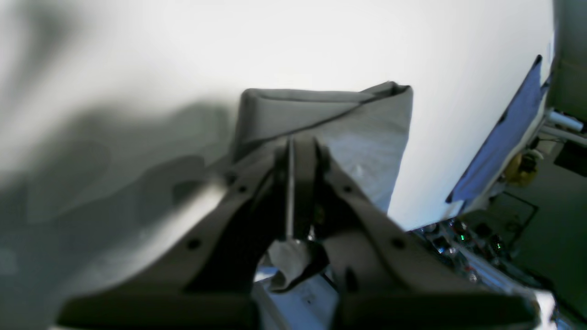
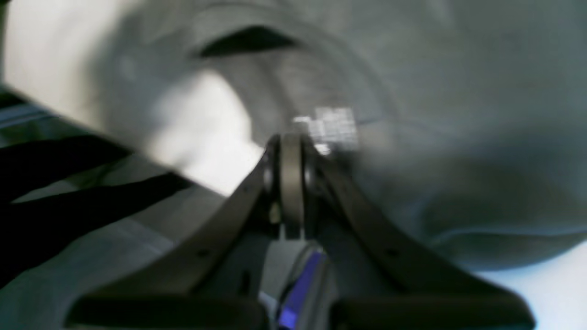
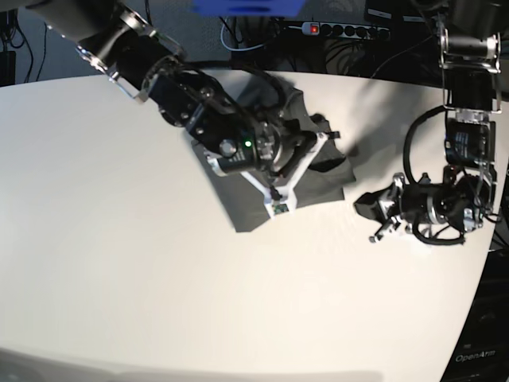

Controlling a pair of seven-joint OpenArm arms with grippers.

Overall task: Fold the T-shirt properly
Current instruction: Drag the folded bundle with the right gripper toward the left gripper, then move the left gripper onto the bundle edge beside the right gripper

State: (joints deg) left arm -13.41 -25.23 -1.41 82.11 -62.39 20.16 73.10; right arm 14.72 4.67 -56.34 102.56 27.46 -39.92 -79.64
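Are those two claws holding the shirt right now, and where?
Neither visibly grips the T-shirt. The right gripper is shut, at the neck opening; the left gripper is shut, apart from it.

Base view set high, angled down over whole tabletop (image 3: 119,263). Each wrist view mounted behind own pincer, aimed forward, close. T-shirt (image 3: 322,179) shared by all three views.
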